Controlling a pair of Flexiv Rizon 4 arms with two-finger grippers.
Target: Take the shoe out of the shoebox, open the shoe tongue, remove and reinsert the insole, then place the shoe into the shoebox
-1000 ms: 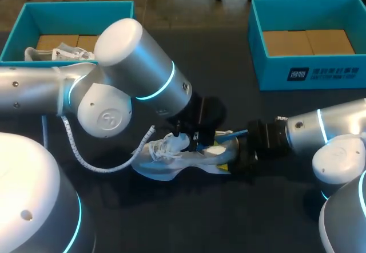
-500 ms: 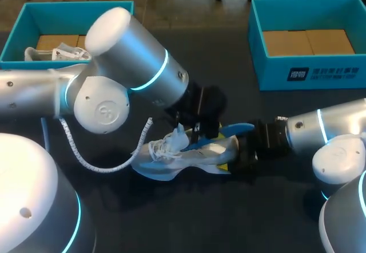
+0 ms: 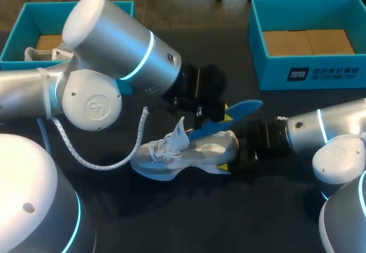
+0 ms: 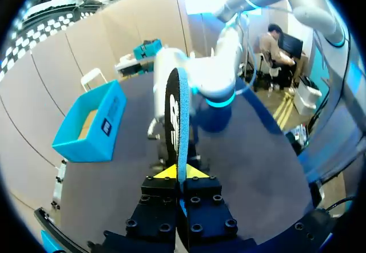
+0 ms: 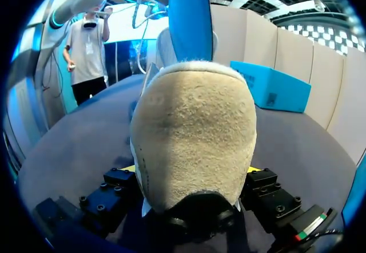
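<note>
While pinched, blue insole seems curved.

- A dark table carries everything.
- A white shoe sits on it near the middle, laces facing up.
- An open teal box stands beyond the shoe, well apart to its right.
- A second teal box, also open, stands beyond the shoe, well apart to its left.
</note>
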